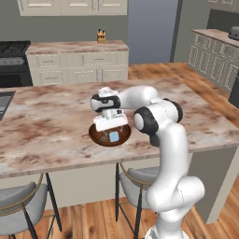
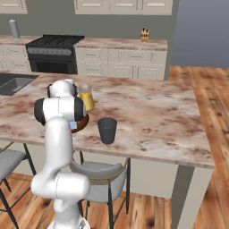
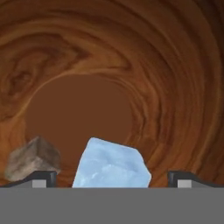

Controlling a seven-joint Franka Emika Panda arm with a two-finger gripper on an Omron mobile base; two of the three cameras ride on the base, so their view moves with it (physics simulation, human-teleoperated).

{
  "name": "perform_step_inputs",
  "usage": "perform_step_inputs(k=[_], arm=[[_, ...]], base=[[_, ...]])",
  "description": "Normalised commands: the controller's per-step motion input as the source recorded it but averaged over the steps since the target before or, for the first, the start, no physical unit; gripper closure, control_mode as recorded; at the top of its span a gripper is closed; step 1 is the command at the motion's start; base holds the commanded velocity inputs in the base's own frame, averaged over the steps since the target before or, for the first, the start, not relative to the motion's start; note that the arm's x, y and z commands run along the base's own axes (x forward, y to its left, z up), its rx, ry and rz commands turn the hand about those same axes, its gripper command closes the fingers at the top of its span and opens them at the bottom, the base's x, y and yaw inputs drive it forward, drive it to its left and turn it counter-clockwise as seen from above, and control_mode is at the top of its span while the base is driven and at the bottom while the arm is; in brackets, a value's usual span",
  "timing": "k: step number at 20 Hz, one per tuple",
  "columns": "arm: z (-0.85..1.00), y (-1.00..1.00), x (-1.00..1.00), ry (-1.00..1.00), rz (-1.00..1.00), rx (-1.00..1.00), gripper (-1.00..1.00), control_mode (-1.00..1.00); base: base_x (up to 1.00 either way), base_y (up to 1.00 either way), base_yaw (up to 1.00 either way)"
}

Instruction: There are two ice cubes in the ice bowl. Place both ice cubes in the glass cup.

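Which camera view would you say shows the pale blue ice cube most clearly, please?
The hand view: the pale blue ice cube sits large in the ice bowl, between the open fingertips. In the left base view it is a small blue speck below the gripper; in the right base view, a sliver beside the arm.

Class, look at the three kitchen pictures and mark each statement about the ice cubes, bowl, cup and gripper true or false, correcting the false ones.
1. Both ice cubes lie in the wooden bowl. True: the pale blue ice cube and the greyish ice cube rest on its floor.
2. The gripper has its jaws shut on the blue cube. False: the jaws stand open either side of it.
3. The dark grey cup stands upright on the island counter. True.
4. The jar of yellow liquid lies tipped over. False: it stands upright.
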Motion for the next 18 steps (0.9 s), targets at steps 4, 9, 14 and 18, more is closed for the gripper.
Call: perform_step_inputs(k=[4,9,14,18], arm=[[-0.18,0.00,-0.11,0.13,0.00,-0.01,-1.00,-1.00],[-0.08,0.00,-0.05,0.07,0.00,0.00,-1.00,-1.00],[0.00,0.00,0.00,0.01,0.00,0.00,1.00,-1.00],[0.01,0.00,-0.09,-0.04,0.00,0.00,1.00,-1.00]], base=[[0.00,0.00,0.00],[0.00,0.00,0.00],[0.00,0.00,0.00],[0.00,0.00,0.00]])
